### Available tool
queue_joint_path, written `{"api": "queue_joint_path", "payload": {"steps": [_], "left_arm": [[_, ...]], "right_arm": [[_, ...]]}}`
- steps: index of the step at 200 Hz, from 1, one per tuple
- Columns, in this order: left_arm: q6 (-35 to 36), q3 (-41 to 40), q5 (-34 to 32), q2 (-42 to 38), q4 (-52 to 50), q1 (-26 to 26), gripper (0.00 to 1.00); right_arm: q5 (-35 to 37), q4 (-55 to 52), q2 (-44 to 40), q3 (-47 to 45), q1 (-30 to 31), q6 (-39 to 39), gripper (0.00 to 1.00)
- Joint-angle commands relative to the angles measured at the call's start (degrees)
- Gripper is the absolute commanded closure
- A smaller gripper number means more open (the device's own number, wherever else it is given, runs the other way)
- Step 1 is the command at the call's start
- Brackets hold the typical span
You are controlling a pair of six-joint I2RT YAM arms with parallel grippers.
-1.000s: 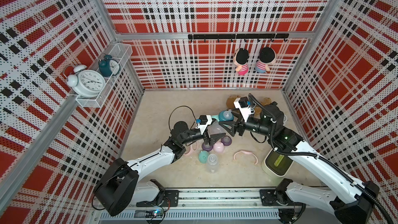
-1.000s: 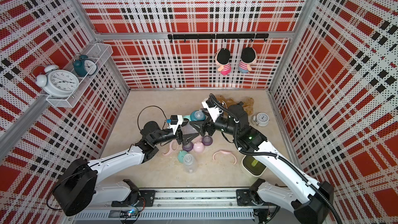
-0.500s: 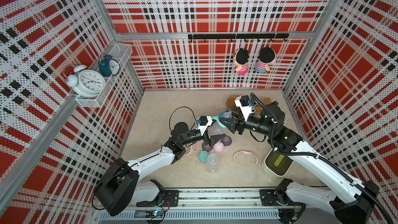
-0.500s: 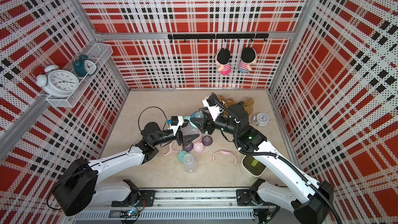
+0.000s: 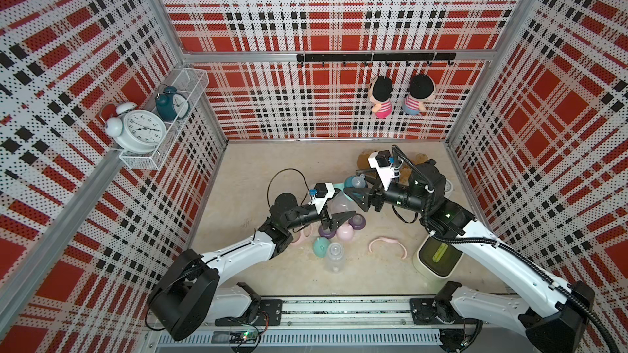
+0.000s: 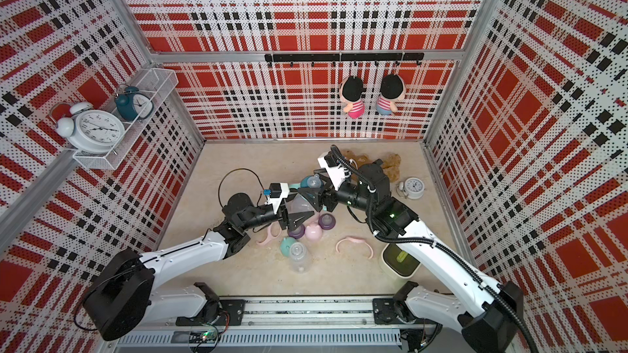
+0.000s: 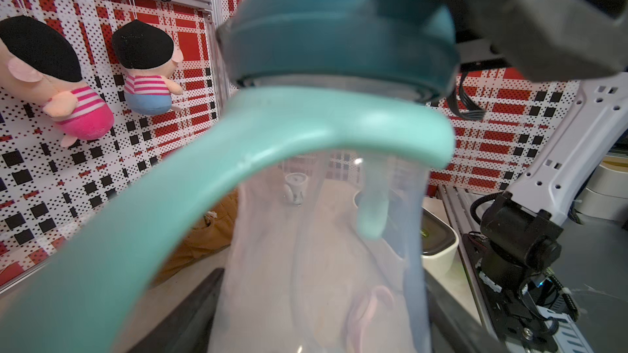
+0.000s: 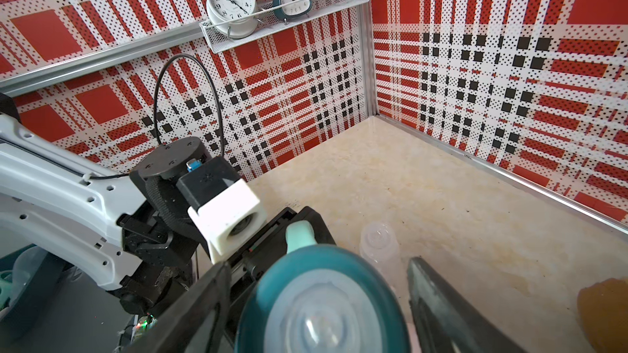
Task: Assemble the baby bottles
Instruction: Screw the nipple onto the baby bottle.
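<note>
Your left fingers [image 5: 341, 219] clamped on clear bottle [image 7: 323, 249], held above table [image 5: 272, 171] centre; mint ring [image 7: 306, 130] seated, teal collar [image 7: 339, 52] on neck; your right fingers [image 8: 438, 303] spread astride collar, not gripping. Cap missing; second bottle [image 5: 334, 257], pink ring [image 5: 387, 244], purple collars [image 5: 357, 221], domed caps [image 5: 346, 233] loose on table. Smooth, glossy plastics; judge roughly one-third done.

raised bottle [image 5: 339, 203] mid-floor | upright bottle [image 5: 334, 258] in front of it | handle ring [image 5: 385, 240] right of that | tub [image 5: 436, 259] further right | clocks [image 5: 141, 129] on shelf [image 5: 142, 161] at left | dolls [image 5: 382, 96] hanging at back
</note>
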Motion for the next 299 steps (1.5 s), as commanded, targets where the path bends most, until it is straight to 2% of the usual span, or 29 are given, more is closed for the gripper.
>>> {"api": "queue_joint_path", "payload": {"steps": [1, 23, 84, 109, 158, 177, 201, 222, 236, 255, 267, 274, 294, 299], "left_arm": [[0.41, -0.13, -0.15, -1.33, 2.24, -0.38, 1.00], [0.49, -0.35, -0.37, -1.71, 2.25, -0.34, 1.00], [0.50, -0.39, -1.32, -1.78, 2.08, -0.46, 1.00], [0.65, -0.30, -4.07, -1.19, 2.03, -0.90, 1.00], [1.94, 0.59, -15.14, -0.02, 2.02, -3.61, 1.00], [2.17, 1.36, -21.14, 0.42, 2.11, -5.73, 1.00], [2.88, 2.11, -27.24, 1.41, 3.24, -8.04, 1.00], [2.94, 3.40, -30.13, 3.15, 3.59, -8.90, 1.00], [3.11, 4.21, -31.76, 4.16, 3.68, -9.54, 1.00], [3.19, 5.18, -32.68, 5.46, 3.80, -9.83, 1.00], [3.22, 5.73, -32.86, 6.09, 3.77, -10.00, 1.00], [3.22, 5.92, -33.02, 6.43, 3.78, -10.09, 1.00], [3.54, 6.20, -31.83, 6.75, 3.73, -10.14, 1.00], [3.65, 6.12, -31.14, 6.73, 3.74, -10.05, 1.00]], "right_arm": [[-0.41, -0.58, 0.61, 0.59, 0.19, -0.37, 0.18], [-0.12, -0.87, 1.00, 0.81, 0.19, -0.37, 0.19], [0.76, -0.43, 0.97, 0.84, 0.19, -0.02, 0.32], [1.67, -0.21, 0.57, 0.81, 0.19, 0.97, 0.36], [4.37, -0.34, 0.22, 0.64, 0.27, 4.92, 0.44], [8.59, -0.26, -0.10, 0.16, 0.52, 8.66, 0.46], [17.29, 0.01, -1.31, -0.92, 3.37, 11.98, 0.48], [26.64, -1.88, -1.44, -0.28, 6.96, 13.80, 0.48], [35.37, -5.17, -0.96, 1.35, 9.79, 15.51, 0.48], [42.78, -9.43, -0.25, 3.46, 11.39, 19.83, 0.49], [45.07, -11.52, 0.23, 4.49, 11.91, 21.96, 0.44], [46.29, -12.92, 0.76, 5.22, 12.14, 22.63, 0.38], [43.76, -12.36, 0.28, 4.85, 12.17, 21.09, 0.20], [42.94, -11.79, -0.14, 4.56, 12.15, 18.56, 0.16]]}}
